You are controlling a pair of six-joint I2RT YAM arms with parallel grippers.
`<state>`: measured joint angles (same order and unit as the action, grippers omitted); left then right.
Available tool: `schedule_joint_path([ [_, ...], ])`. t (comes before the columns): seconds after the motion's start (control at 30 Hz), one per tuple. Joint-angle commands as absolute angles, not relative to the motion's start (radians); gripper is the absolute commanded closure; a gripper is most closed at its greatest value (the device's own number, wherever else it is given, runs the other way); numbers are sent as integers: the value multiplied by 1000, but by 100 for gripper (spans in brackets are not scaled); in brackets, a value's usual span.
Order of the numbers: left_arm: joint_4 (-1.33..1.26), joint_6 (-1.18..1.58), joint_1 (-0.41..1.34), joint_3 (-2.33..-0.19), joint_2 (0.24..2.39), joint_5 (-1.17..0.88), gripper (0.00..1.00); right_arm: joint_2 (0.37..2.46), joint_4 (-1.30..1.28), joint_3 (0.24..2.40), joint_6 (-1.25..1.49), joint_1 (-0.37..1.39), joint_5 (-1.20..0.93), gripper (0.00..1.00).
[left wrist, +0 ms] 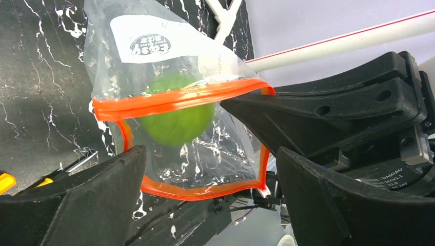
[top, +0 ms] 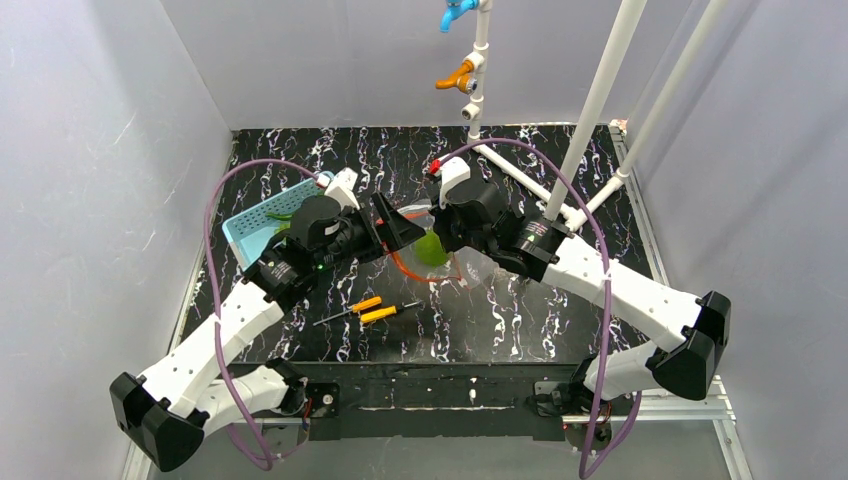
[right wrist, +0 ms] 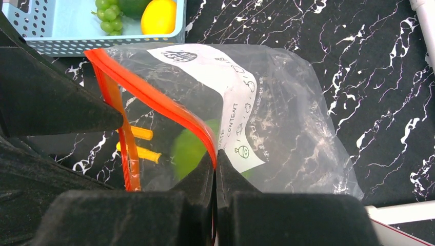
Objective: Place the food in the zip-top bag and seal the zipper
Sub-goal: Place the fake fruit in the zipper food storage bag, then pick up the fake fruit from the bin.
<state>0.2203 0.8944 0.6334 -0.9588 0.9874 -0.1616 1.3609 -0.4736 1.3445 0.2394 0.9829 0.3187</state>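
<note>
- Progress, overhead view: your left gripper [top: 402, 231] and right gripper [top: 441, 229] meet mid-table at the mouth of the zip-top bag [top: 478, 272]. One light green piece [top: 432, 248] shows through the clear film. A pale blue perforated basket [top: 248, 228] sits beside the left arm. Two orange-handled screwdrivers [top: 370, 310] lie on the black marbled table [top: 520, 335].
- Left wrist view: your left claw is spread wide and empty, facing the bag's mouth. The zipper [left wrist: 174, 100], a thin red-orange strip, gapes in a loop. The round green piece is blurred just inside it.
- Right wrist view: your right claw is pressed together, pinching the zipper strip. The film is crinkly and glossy, with a white printed label. A smooth yellow lemon [right wrist: 159, 16], a knobbly grape cluster [right wrist: 107, 10] and a dark green piece [right wrist: 134, 6] lie in the basket.
- Judgement: one piece is bagged, three are left to load, and the sealing is not done.
</note>
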Motion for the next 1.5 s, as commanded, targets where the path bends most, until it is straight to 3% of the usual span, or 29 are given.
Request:
schedule_joint_path([
  [0.0, 247, 870, 638, -1012, 995, -146, 2, 1317, -442, 1350, 236, 985, 332, 99],
  [0.33, 290, 814, 637, -1077, 911, -171, 2, 1316, -437, 1322, 220, 985, 369, 99],
  [0.53, 455, 692, 637, -1201, 862, -159, 2, 1319, -436, 1314, 210, 986, 388, 99],
  [0.87, 868, 478, 636, -1329, 830, 245, 2, 1302, -431, 1297, 195, 986, 411, 99],
  [1.03, 937, 406, 607, -1325, 894, 381, 2, 1298, -432, 1296, 186, 986, 420, 99],
  [1.27, 831, 339, 293, -1247, 1020, 127, 2, 1288, -442, 1292, 183, 986, 428, 99],
  [1.47, 669, 370, 135, -1227, 1182, -19, 2, 1284, -453, 1296, 177, 985, 435, 99],
])
